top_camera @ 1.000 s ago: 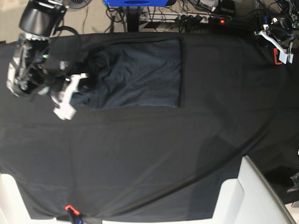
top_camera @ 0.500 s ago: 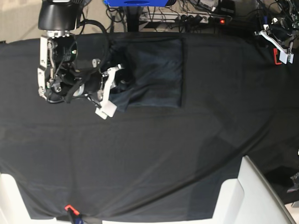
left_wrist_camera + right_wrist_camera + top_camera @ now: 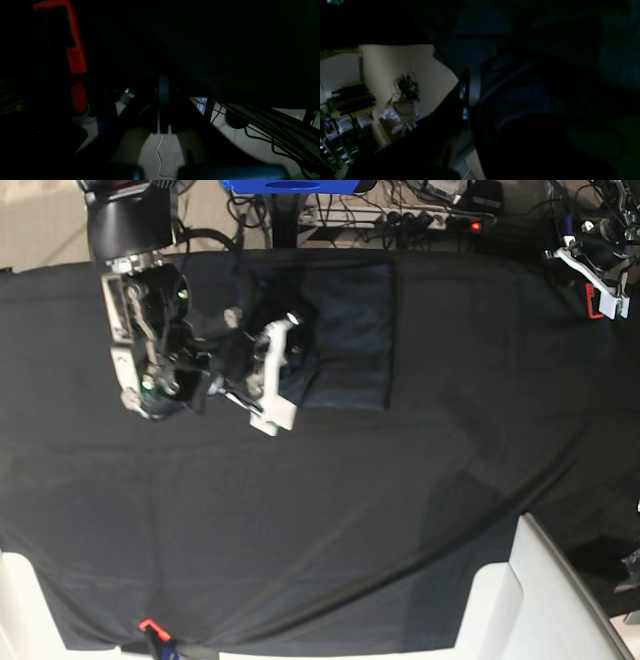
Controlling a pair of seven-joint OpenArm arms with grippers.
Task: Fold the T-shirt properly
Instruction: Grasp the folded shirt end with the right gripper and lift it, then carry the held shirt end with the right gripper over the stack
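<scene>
Centre-left of the base view, the right gripper is clenched on a fold of the T-shirt — apparently mid-fold, carrying it rightward. Next: lay the layer flat, edges aligned, then release. Upper right, the left gripper sits closed, empty.

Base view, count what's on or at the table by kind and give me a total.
T-shirt, dark slate-grey, partly folded: 1
Black tablecloth: 1
Robot arms: 2, the right pincer shut on the T-shirt, the left pincer shut at the far corner
Orange clamps: 2, one by the left pincer, one at the near edge
Total: 6
</scene>
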